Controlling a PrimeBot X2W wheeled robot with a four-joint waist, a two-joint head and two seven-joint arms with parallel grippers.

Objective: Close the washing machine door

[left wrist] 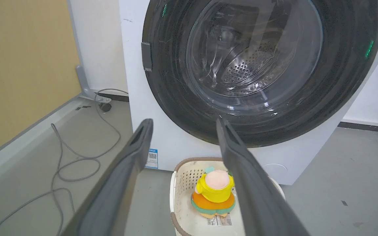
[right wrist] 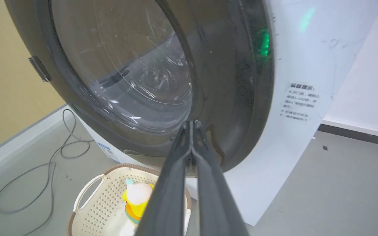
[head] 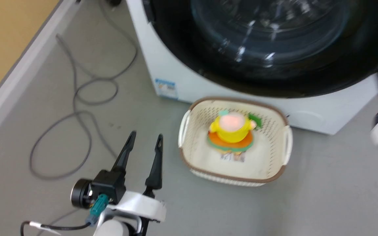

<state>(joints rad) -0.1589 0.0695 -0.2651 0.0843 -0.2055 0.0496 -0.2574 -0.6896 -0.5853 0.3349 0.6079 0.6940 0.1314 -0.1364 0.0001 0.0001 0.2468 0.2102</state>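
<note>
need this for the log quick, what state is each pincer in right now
Left pincer: open, holding nothing.
Right pincer: closed, fingers together, nothing between them.

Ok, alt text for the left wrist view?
The round black washing machine door with its glass window looks shut against the white washing machine, seen between the fingers of the open left pincer. Below, a cream basket holds a yellow-and-orange toy; a grey cable lies left.
</note>
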